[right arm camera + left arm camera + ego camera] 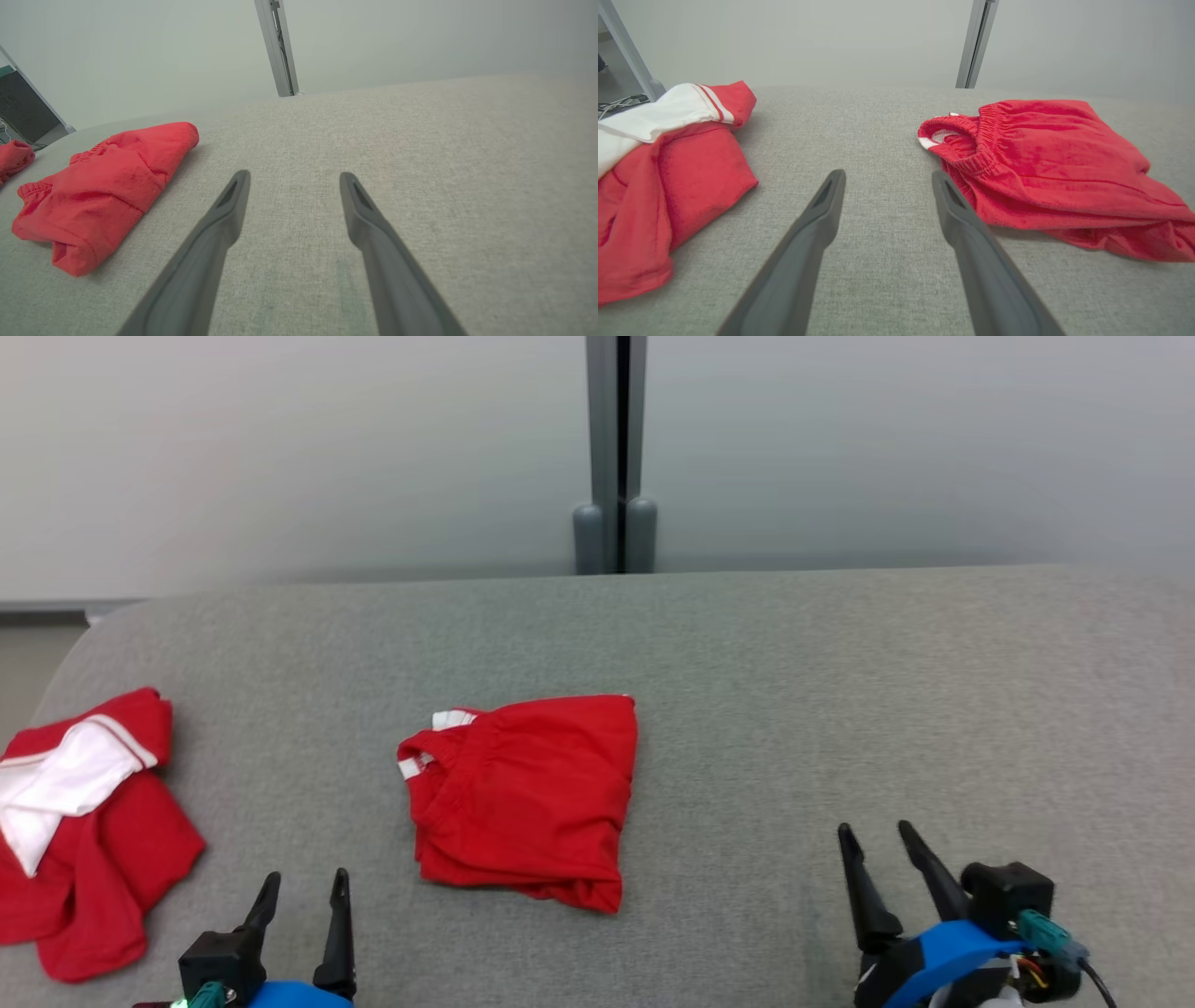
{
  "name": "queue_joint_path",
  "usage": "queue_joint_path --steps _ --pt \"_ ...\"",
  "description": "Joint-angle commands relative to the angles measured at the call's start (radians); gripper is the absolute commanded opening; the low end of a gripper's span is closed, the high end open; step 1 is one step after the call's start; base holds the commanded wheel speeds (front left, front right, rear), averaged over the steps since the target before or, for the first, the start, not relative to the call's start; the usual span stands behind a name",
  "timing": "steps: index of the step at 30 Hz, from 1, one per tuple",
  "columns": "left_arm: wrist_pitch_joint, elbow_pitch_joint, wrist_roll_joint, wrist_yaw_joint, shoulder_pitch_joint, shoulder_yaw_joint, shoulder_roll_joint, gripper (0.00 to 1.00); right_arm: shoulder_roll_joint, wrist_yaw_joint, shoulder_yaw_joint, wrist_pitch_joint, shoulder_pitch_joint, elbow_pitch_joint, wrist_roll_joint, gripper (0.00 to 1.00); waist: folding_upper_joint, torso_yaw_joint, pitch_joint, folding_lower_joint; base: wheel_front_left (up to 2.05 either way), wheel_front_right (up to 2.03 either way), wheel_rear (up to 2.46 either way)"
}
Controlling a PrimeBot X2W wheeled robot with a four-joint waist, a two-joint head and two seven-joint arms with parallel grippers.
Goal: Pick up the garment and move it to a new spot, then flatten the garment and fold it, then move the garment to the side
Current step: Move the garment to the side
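Observation:
A red garment [527,798] with an elastic waistband lies folded into a rough square in the middle of the grey padded surface; it appears at the right in the left wrist view [1045,172] and at the left in the right wrist view [100,193]. My left gripper [307,875] hovers open near the front edge, left of and nearer than the garment, fingers empty [887,173]. Farther right, my right gripper [874,826] stands open over bare fabric [294,173], well apart from the garment.
A second red garment with a white panel [79,831] lies crumpled at the surface's left edge [668,177]. The grey surface [887,691] runs wide to the right. A grey post [616,457] and pale wall stand behind it.

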Motion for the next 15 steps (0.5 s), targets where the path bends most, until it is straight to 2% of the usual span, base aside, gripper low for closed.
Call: queue_joint_path --steps 1,5,9,15 --pt "-0.002 -0.005 -0.013 -0.005 -0.019 -0.021 0.01 1.0 -0.003 0.0 0.039 -0.001 -0.024 0.015 0.021 1.0 0.0001 0.041 0.039 0.0001 0.0 0.0 0.0" --pt "-0.002 -0.013 -0.044 -0.006 -0.036 -0.08 0.034 1.0 -0.003 0.0 0.114 -0.001 -0.07 0.047 0.058 1.0 0.0001 0.091 0.072 0.0001 0.0 0.0 0.0" --pt "-0.002 -0.012 -0.098 -0.006 -0.059 -0.148 0.067 1.0 -0.004 0.0 0.191 -0.001 -0.146 0.109 0.137 1.0 0.0001 0.172 0.106 0.0001 0.0 0.0 0.0" --pt "-0.002 0.0 -0.163 -0.006 -0.091 -0.193 0.11 1.0 -0.005 0.0 0.212 -0.001 -0.273 0.238 0.201 1.0 0.0001 0.282 0.144 0.0001 0.0 0.0 0.0"
